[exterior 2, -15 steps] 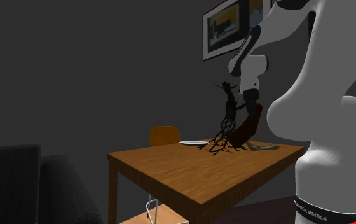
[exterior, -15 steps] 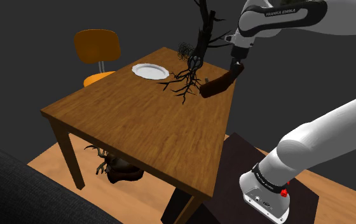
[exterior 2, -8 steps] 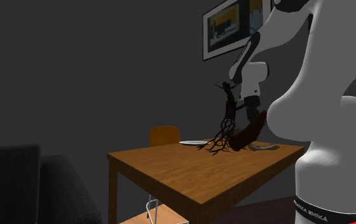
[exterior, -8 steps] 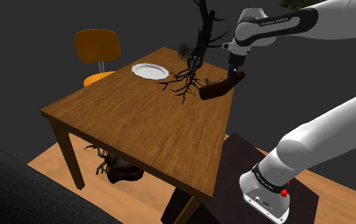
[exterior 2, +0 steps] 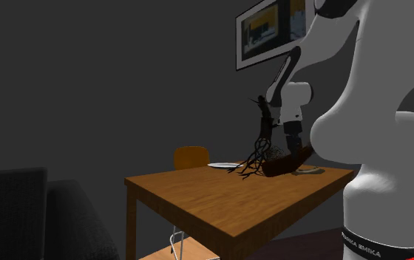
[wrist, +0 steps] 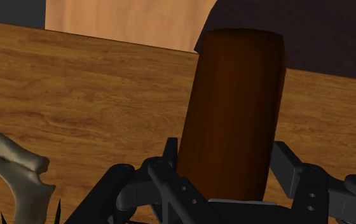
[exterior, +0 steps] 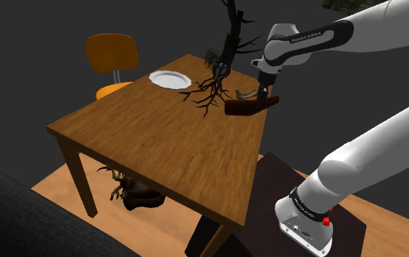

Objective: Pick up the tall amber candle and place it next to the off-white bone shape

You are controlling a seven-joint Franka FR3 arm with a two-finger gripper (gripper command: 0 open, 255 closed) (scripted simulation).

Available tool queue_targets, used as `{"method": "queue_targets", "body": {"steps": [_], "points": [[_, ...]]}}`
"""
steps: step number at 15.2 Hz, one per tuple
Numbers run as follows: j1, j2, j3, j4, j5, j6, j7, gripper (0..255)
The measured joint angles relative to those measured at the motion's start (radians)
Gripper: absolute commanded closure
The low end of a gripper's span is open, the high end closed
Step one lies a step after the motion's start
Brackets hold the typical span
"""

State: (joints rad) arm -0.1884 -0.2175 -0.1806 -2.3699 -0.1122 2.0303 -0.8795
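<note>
Gripper (exterior: 261, 96) | my fingers (wrist: 290, 170) clamp the dark brown candle (exterior: 248, 107), tilted nearly flat above the table (exterior: 144, 139) | bone (wrist: 14, 168) just beside it

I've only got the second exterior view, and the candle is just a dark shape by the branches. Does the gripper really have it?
Observer: Yes. In the wrist view the gripper clasps the brown candle from both sides.
Operator: Where's the bone from there?
Observer: The wrist view has the off-white bone lying on the table beside the gripper, apart from the candle.
Operator: How is the candle sitting?
Observer: In the shoulder view it is tipped nearly level, by the table edge that faces the stand.
</note>
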Motion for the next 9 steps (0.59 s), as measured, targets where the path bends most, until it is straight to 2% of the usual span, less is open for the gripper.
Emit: {"method": "queue_targets", "body": {"steps": [9], "points": [[0.001, 0.069, -0.007, -0.061, 0.004, 0.131, -0.001, 255]]}}
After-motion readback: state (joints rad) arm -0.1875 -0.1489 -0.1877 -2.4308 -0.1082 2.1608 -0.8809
